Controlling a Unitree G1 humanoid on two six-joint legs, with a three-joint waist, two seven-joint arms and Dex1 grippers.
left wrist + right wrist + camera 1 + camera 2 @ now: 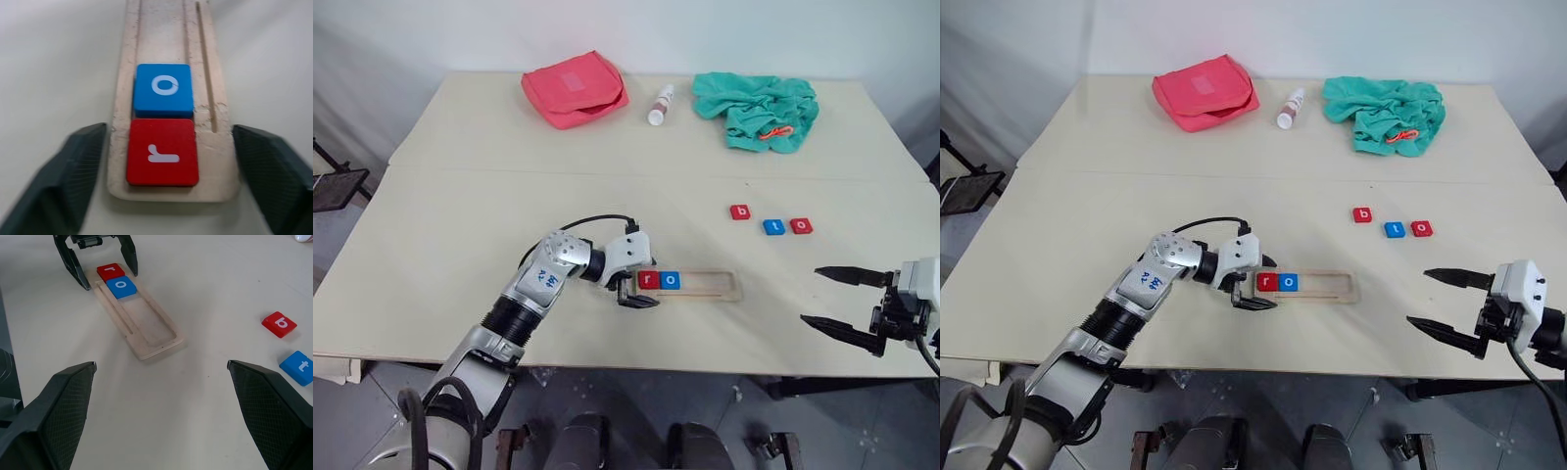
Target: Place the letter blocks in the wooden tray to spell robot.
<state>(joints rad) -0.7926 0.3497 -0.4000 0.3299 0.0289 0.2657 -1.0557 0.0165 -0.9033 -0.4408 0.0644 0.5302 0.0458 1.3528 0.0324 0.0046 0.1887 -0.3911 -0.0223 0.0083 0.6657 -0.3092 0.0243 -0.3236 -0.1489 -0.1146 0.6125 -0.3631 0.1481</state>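
The wooden tray [710,286] lies near the table's front edge. A red "r" block [649,280] and a blue "o" block [670,281] sit side by side at its left end. My left gripper [644,284] is open, and its fingers [73,171] straddle that end of the tray with the "r" block between them. A red "b" block [740,211], a blue "t" block [773,226] and a red "o" block [801,226] lie loose on the table behind and to the right of the tray. My right gripper [815,294] hangs open and empty to the right of the tray.
A pink pouch [575,88], a small white bottle [660,105] and a crumpled teal cloth [757,110] lie along the table's far side. The table's front edge runs just below the tray.
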